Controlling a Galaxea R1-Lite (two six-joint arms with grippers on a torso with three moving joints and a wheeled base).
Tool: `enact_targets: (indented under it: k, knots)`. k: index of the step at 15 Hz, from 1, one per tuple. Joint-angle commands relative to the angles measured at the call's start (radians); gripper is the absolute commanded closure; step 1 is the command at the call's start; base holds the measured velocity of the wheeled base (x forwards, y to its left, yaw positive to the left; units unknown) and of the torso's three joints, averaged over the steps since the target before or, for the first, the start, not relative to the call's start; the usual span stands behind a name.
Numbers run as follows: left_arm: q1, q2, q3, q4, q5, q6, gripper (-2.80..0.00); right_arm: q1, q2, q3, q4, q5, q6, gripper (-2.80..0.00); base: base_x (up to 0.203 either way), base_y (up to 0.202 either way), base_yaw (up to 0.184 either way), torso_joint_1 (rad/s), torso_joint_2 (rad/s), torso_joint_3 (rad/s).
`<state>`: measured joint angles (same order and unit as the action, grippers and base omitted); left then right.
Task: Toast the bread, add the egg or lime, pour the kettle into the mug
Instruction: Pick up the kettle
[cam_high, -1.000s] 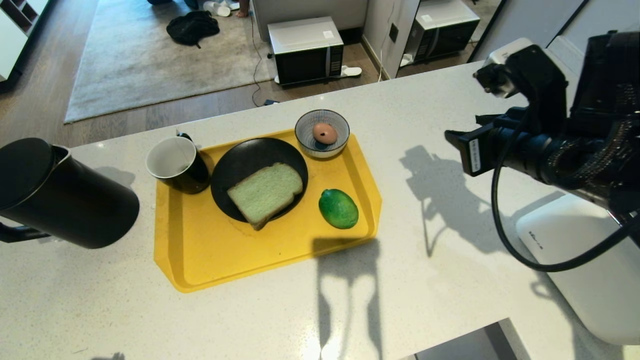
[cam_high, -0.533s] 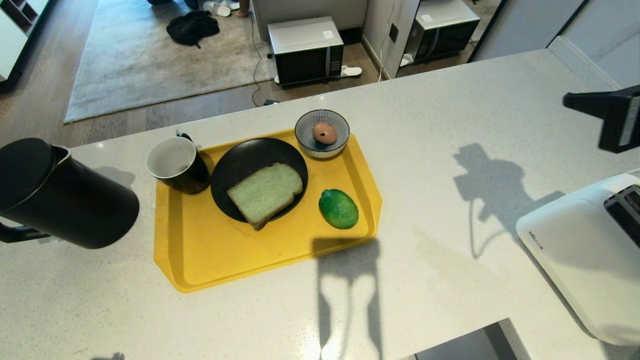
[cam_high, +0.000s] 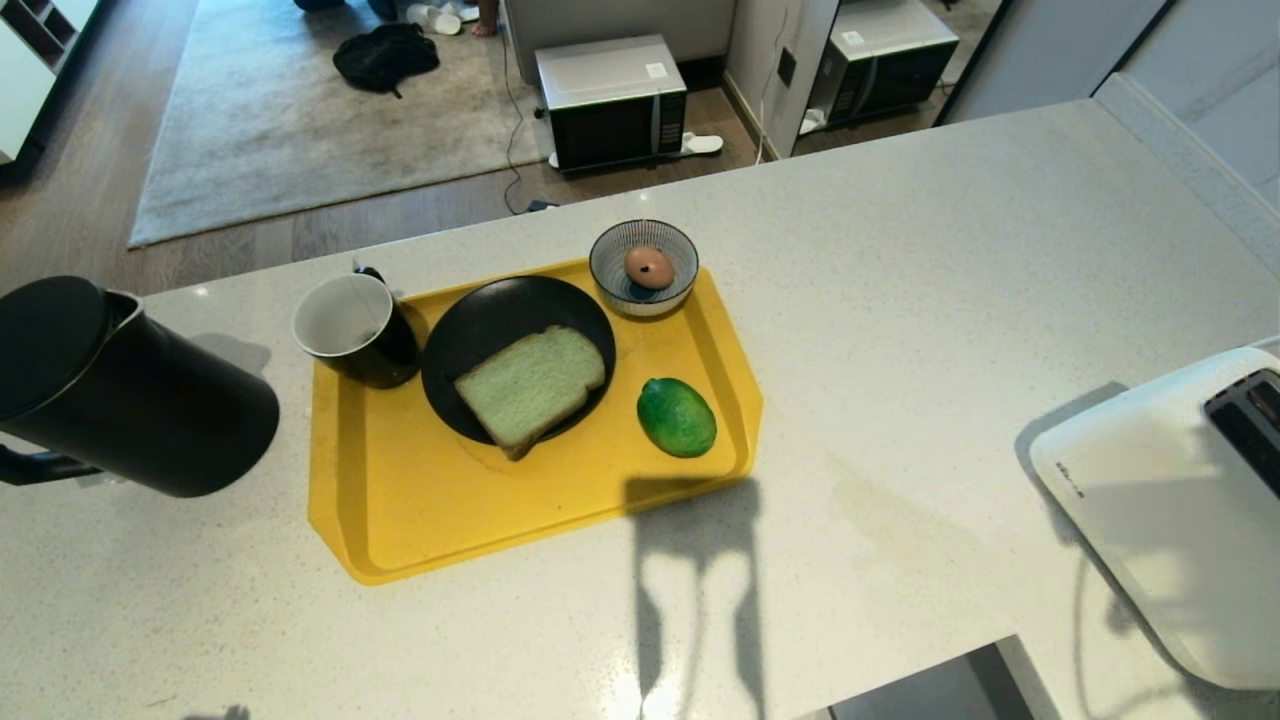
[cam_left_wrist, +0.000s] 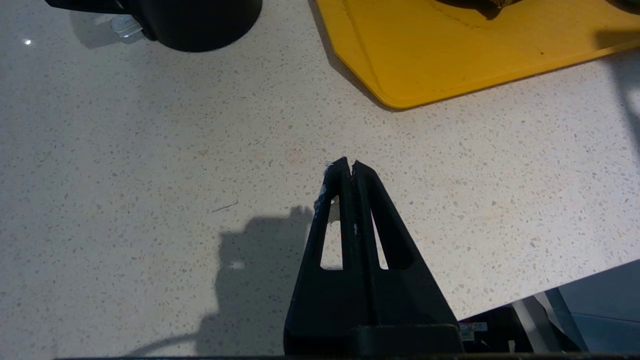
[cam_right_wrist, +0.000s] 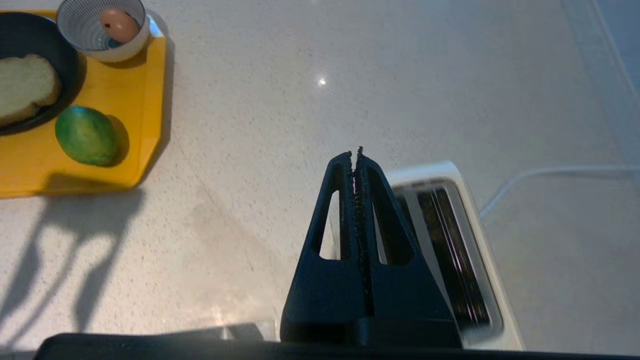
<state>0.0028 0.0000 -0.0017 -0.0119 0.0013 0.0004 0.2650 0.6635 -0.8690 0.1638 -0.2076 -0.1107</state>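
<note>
Yellow tray (cam_high: 420, 520) on white table (cam_high: 900, 250). Bread (cam_high: 530, 385) lies on black plate (cam_high: 480, 320) on tray; lime (cam_high: 677, 417) just beside plate, on tray. Mug (cam_high: 355, 330) upright at tray's far left corner. Egg (cam_high: 649, 266) in striped bowl (cam_high: 612, 262). Kettle (cam_high: 120, 390) on table left of tray. Toaster (cam_high: 1150, 510) at right. Left tool (cam_left_wrist: 348, 167) pressed together, empty, above bare table. Right tool (cam_right_wrist: 355, 154) pressed together, empty, above toaster.
</note>
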Motion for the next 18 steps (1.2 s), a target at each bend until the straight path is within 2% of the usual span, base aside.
enact_targets:
  k: [1,4,6,8,11,13,18]
  knots:
    - [0.000,0.000,0.000,0.000,0.000,0.000,0.00,-0.018,-0.196,0.111,0.006,-0.005,-0.001,0.00,0.000,0.000,0.000,0.000,0.00,0.000]
    - [0.000,0.000,0.000,0.000,0.000,0.000,0.00,-0.057,-0.379,0.290,0.074,-0.013,0.018,0.00,0.000,0.000,0.000,0.000,0.00,0.000]
    - [0.000,0.000,0.000,0.000,0.000,0.000,0.00,-0.072,-0.391,0.362,0.111,-0.031,0.114,0.00,0.000,0.000,0.000,0.000,0.00,0.000]
    - [0.000,0.000,0.000,0.000,0.000,0.000,0.00,-0.113,-0.391,0.394,0.115,-0.021,0.137,0.00,0.000,0.000,0.000,0.000,0.00,0.000]
    - [0.000,0.000,0.000,0.000,0.000,0.000,0.00,-0.232,-0.439,0.480,0.115,0.097,0.140,0.00,0.000,0.000,0.000,0.000,0.00,0.000]
    - [0.000,0.000,0.000,0.000,0.000,0.000,0.00,-0.266,-0.504,0.563,0.119,0.181,0.133,0.00,0.000,0.000,0.000,0.000,0.00,0.000]
    - [0.000,0.000,0.000,0.000,0.000,0.001,0.00,-0.271,-0.648,0.626,0.189,0.209,0.127,0.00,0.000,0.000,0.000,0.000,0.00,0.000]
